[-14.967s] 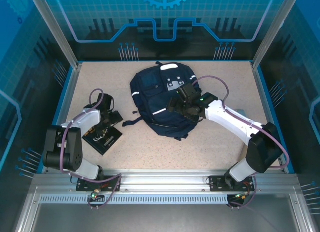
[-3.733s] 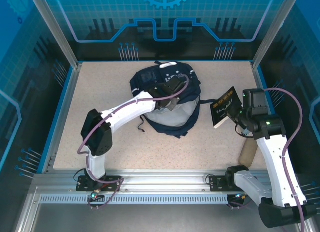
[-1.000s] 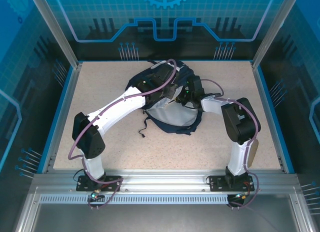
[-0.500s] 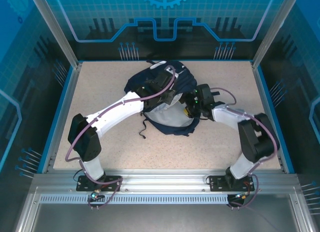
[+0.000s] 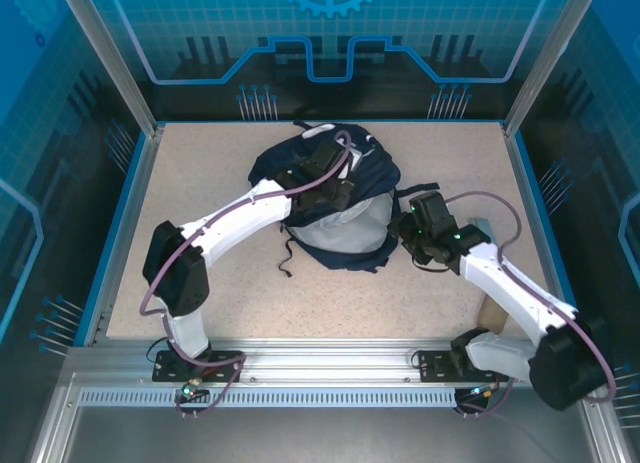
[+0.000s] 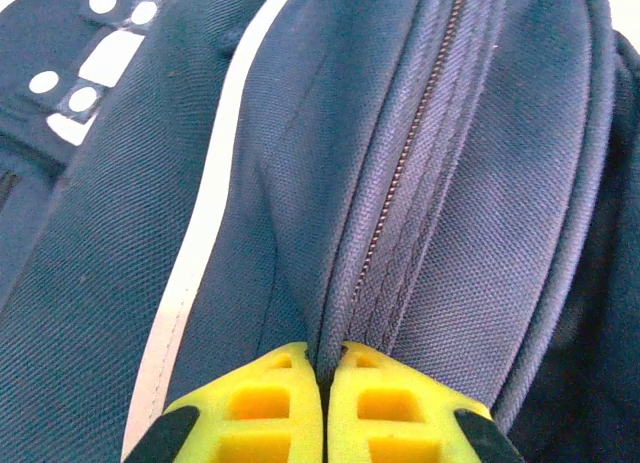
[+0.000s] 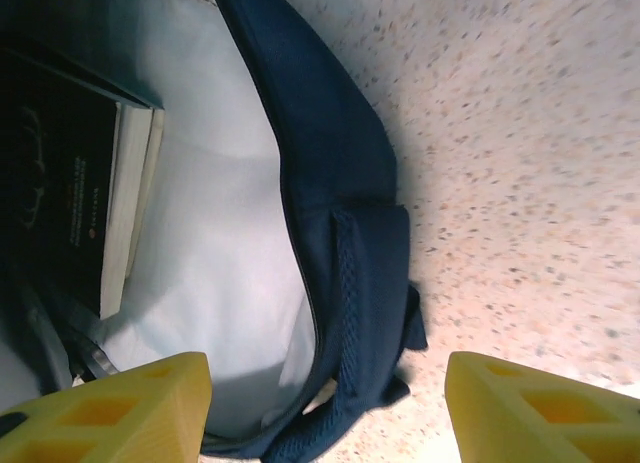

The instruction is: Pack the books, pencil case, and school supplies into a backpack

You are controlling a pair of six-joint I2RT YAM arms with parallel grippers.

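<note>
The navy backpack (image 5: 330,208) lies in the middle of the table with its main compartment held open, pale grey lining showing. My left gripper (image 5: 335,191) is shut on the backpack's upper flap, pinching a fold of fabric beside the zipper (image 6: 400,173). A dark-covered book (image 7: 55,183) lies inside against the lining (image 7: 215,263). My right gripper (image 5: 412,235) stands open just right of the backpack's rim (image 7: 340,223), over the table, with nothing between its yellow fingertips (image 7: 130,398).
The speckled table (image 5: 200,173) is walled by blue rails and clear panels. A pale flat object (image 5: 495,308) lies near the right edge, partly under my right arm. A loose strap (image 5: 288,253) trails from the backpack's lower left edge.
My right gripper has opened and drawn back out of the backpack to the right, leaving the book inside. My left gripper has kept its hold on the flap.
</note>
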